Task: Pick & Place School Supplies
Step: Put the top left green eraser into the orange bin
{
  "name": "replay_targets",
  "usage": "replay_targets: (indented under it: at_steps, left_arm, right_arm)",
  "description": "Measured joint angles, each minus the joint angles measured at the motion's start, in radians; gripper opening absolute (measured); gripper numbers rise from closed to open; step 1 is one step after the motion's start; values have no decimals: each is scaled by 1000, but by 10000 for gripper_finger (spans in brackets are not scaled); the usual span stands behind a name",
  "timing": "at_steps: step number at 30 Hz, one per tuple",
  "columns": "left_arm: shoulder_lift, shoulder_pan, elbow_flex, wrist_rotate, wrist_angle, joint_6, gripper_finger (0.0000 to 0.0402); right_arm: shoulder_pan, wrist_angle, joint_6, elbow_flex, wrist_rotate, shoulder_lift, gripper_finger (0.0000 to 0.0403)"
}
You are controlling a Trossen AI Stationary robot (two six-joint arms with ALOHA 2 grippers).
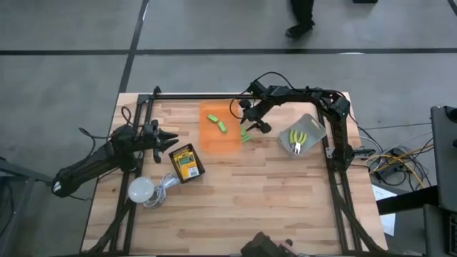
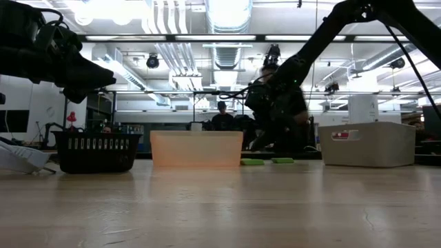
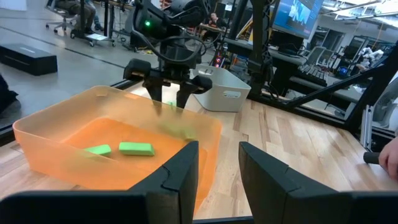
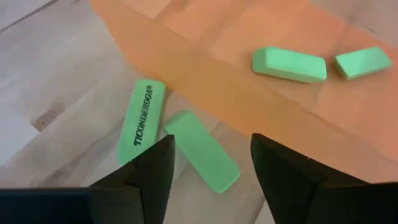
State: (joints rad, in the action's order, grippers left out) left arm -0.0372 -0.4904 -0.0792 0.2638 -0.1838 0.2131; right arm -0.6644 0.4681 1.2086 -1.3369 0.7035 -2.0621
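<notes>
Two green blocks [image 4: 289, 64] [image 4: 362, 62] lie flat in the orange tray [image 1: 220, 127]. Two more lie flat on the wood just outside the tray's right wall, one lettered [image 4: 142, 121] and one plain [image 4: 202, 149]. My right gripper [image 4: 211, 146] hangs open just above these two, slanting down, with the plain block below the gap between its fingers. My left gripper [image 3: 219, 152] waits open at the table's left side, pointing at the tray. A yellow-and-green crayon box [image 1: 187, 163] lies flat near it. Yellow-handled tools [image 1: 298, 138] lie in a white bin [image 1: 313, 127].
A white bulb with its cord [image 1: 141, 189] lies at the near left. The white bin stands at the right side of the table, close to the right arm's base. Bare wood stretches across the table's near half. A person stands on the floor beyond the far edge.
</notes>
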Motion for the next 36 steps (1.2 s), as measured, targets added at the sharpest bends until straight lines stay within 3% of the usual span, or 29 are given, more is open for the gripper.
replay_targets:
  at_steps: [5,23,36]
  left_arm:
    - [0,0,0,0,0,0,119]
    - [0,0,0,0,0,0,119]
    - [0,0,0,0,0,0,119]
  right_arm:
    - [17,-2,8,0,-42,0,210]
    - [109,2,-153,0,-362,-1,210]
    - [122,73,-133,-3,-381,1,175]
